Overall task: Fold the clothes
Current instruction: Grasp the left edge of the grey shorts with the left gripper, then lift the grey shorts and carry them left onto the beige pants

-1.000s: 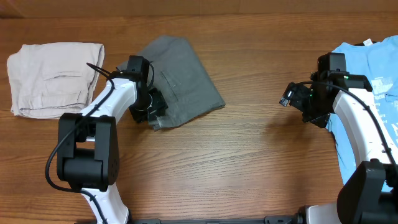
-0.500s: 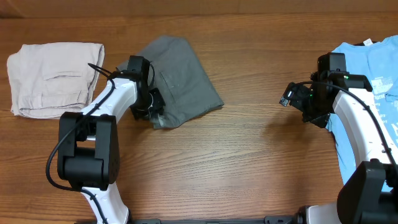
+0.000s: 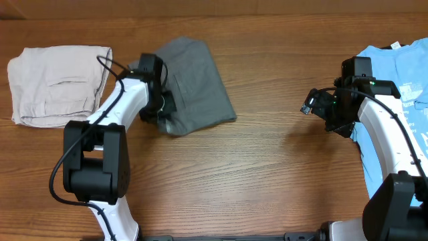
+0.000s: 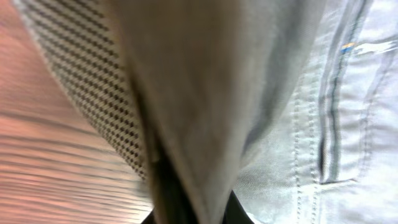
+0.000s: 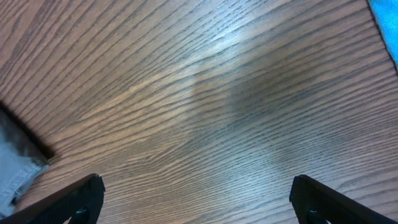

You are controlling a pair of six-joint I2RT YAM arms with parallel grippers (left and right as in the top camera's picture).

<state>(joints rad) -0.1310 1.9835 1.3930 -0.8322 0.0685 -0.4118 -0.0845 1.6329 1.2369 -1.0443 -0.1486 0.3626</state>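
Note:
The dark-grey shorts [image 3: 195, 80] lie on the table left of centre, with a slit pocket on top. My left gripper [image 3: 163, 115] is at their lower left corner, shut on the cloth edge. In the left wrist view a pinched fold of the grey shorts [image 4: 205, 93] rises from between the jaws of that gripper [image 4: 193, 213], with mesh lining [image 4: 93, 81] showing beside it. My right gripper [image 3: 311, 107] hangs open over bare wood far to the right. In its own view the right gripper [image 5: 199, 205] holds nothing, and a corner of the shorts [image 5: 13, 169] shows at the left edge.
A pale beige folded garment [image 3: 59, 84] lies at the far left, close to the left arm. A light-blue T-shirt [image 3: 400, 77] covers the right end of the table under the right arm, its edge [image 5: 388, 18] in the right wrist view.
My left gripper has shut on the shorts' lower left edge and drawn it slightly up and back; the shorts' lower right corner has shifted inward. The right arm has not moved.

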